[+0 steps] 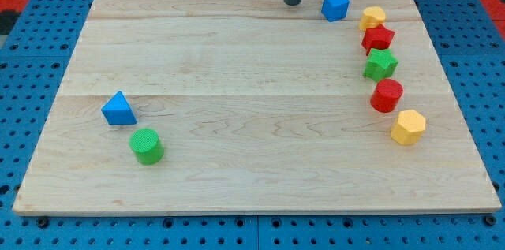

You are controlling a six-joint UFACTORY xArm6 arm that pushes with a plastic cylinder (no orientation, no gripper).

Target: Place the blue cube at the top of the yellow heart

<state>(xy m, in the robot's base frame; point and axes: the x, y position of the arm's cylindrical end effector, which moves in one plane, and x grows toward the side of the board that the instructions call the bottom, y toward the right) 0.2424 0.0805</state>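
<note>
Clawless, nothing to open or shut, my tip (293, 2) should nudge the blue cube (334, 5) near its right gently rightward, stopping above the yellow heart (372, 18) beyond.

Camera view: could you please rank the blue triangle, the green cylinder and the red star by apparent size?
1. blue triangle and green cylinder: alike, both nearer the camera.
2. red star: slightly smaller, though farther away.

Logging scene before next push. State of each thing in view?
my tip: left of blue cube, apart
blue cube: beside yellow heart
red star, green star, red cylinder, yellow hexagon: chained below
blue triangle, green cylinder: lower left
</note>
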